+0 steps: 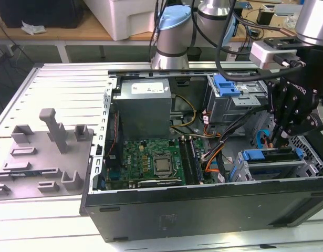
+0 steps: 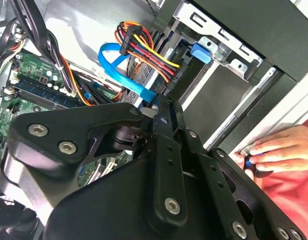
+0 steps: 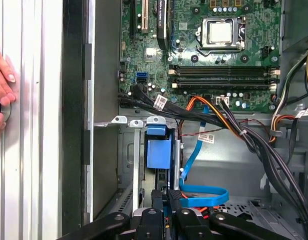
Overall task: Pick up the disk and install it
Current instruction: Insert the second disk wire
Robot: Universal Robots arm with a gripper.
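Observation:
The disk (image 1: 269, 156) sits edge-up in the lower drive cage at the exterior view's right of the open computer case, its blue carrier bracket on top. The bracket shows in both wrist views, in the first (image 3: 157, 150) and in the second (image 2: 201, 52), between the cage's metal tabs. My gripper (image 1: 275, 139) hangs just above that bracket, its fingers pressed together with nothing seen between them. The fingertips (image 3: 159, 197) stand close behind the blue bracket. In the second wrist view the gripper (image 2: 161, 107) points down toward the cage.
A blue latch sits on the upper bay. The power supply (image 1: 145, 105), motherboard (image 1: 150, 163) and cable bundles (image 3: 229, 125) fill the case; a blue flat cable (image 3: 204, 195) loops beside my fingers. A grey fixture plate (image 1: 40, 157) lies left. A person's hand (image 3: 1, 95) rests outside the case.

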